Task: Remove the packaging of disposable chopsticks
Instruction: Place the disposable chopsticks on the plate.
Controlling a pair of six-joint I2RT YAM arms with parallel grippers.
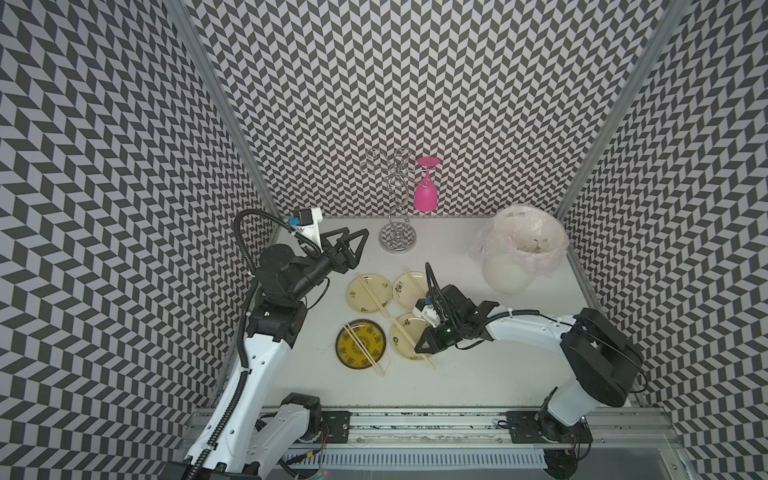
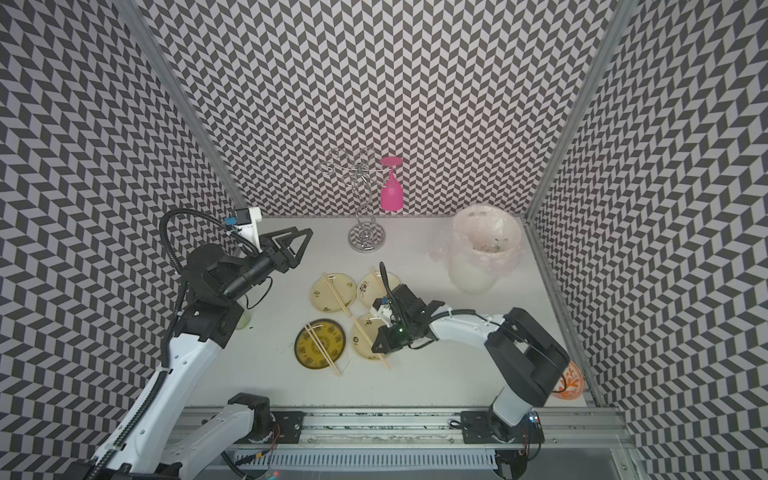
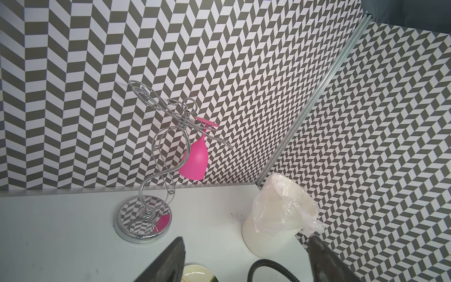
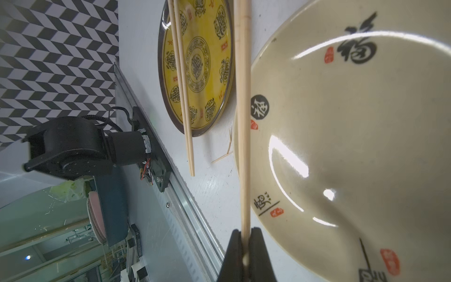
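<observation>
2 chopsticks (image 4: 244, 122) lie clamped by the right gripper (image 4: 245, 235) across a plate (image 4: 353, 146).

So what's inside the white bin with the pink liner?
In a top view the bin holds what looks like discarded packaging, small bits with green and dark marks. How many is unclear; the liner hides the rest of the bottom.
</observation>
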